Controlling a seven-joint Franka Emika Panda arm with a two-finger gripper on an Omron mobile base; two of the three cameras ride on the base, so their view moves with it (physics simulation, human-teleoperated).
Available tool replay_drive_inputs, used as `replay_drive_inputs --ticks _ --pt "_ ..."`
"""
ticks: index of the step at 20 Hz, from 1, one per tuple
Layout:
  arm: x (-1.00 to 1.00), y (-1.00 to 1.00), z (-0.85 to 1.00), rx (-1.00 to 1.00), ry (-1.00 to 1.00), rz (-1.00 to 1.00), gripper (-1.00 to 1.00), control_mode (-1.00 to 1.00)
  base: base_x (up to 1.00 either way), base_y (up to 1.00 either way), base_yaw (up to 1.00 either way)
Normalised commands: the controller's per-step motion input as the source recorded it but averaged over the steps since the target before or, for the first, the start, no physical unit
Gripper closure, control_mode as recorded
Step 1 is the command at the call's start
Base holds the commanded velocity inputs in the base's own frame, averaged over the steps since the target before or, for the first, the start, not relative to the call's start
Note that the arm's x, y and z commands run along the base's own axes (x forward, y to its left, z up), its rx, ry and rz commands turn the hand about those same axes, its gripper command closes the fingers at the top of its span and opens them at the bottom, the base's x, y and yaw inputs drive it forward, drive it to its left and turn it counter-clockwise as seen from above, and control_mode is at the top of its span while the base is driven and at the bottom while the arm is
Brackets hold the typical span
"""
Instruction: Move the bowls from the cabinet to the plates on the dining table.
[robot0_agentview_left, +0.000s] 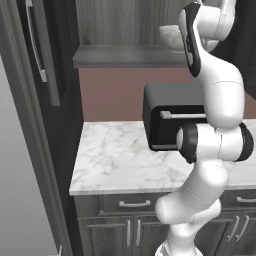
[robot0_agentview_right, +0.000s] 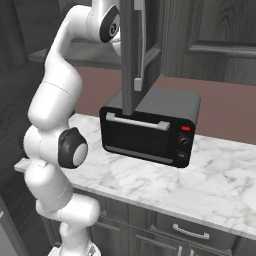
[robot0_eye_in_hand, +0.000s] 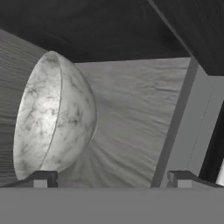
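Cabinet (robot0_agentview_left: 127, 30) up top is your biggest item: dark grey wood-grain, one door (robot0_agentview_right: 134, 50) swung out with its long silver bar handle (robot0_agentview_right: 141, 55) facing you in the right base view. Below it, the marble counter (robot0_agentview_left: 115, 160) carries a black toaster oven (robot0_agentview_right: 150, 127), sitting near the back wall. Your arm (robot0_agentview_left: 215, 100) reaches up into the open cabinet. Grey-white marbled bowl (robot0_eye_in_hand: 52, 116) sits on the cabinet shelf (robot0_agentview_left: 125, 56); in the hand view it appears rolled sideways, because that camera is rolled. Claw (robot0_eye_in_hand: 111, 178) has its fingers spread wide apart, nothing between them, left fingertip (robot0_eye_in_hand: 41, 179) just under the bowl's edge.
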Motion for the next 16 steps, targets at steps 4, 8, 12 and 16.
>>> replay_drive_inputs --ticks 4,8,12,16 --pt "0.42 -0.06 0.01 0.04 0.02 0.00 -1.00 -1.00 0.00 0.00 0.00" --pt "0.39 -0.09 0.00 0.04 0.03 0.00 -1.00 -1.00 0.00 0.00 0.00" --pt "0.38 -0.09 0.00 0.04 0.02 0.00 -1.00 -1.00 0.00 0.00 0.00" --pt "0.38 -0.11 0.01 0.04 0.03 0.00 -1.00 -1.00 0.00 0.00 0.00"
